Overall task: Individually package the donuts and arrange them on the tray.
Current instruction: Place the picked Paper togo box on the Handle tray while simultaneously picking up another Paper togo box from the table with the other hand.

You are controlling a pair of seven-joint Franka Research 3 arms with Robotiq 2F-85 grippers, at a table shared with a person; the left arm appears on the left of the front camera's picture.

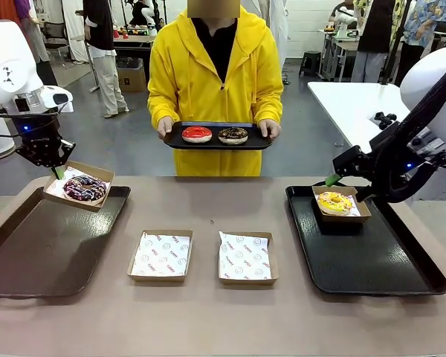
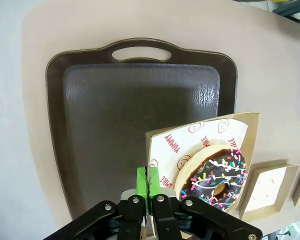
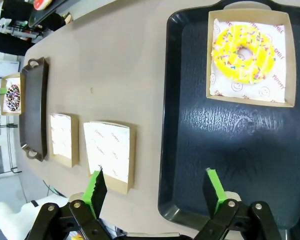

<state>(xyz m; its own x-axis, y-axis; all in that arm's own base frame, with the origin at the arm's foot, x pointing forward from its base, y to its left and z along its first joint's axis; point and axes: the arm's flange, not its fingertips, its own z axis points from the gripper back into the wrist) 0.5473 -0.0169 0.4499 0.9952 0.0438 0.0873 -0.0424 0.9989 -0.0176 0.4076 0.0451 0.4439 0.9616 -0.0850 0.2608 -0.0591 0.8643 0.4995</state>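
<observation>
Left end effector (image 2: 147, 187) is pinched tight on one wall of a paper-lined brown cardboard box (image 2: 190, 135) that carries the dark ring donut with coloured sprinkles (image 2: 205, 177). Its wrist view shows that grip and the liner's red print. The front view shows the box tilted over the far edge of the long dark plastic tray (image 2: 130, 125).

A second lined box (image 1: 160, 255) and a third lined box (image 1: 244, 257), both empty, sit side by side mid-tabletop (image 1: 208, 312). Beyond them, in the front view, a person in a yellow hoodie holds a small black tray (image 1: 215, 143) bearing a glossy red donut (image 1: 197, 134) and a chocolate donut (image 1: 233, 135).

On the right-hand dark tray (image 3: 230, 150) the yellow-glazed donut (image 3: 227, 55) lies in its own cardboard box (image 3: 277, 80) — the right end effector (image 3: 155, 187), jaws spread wide and holding nothing, hangs above that tray, clear of the box.
</observation>
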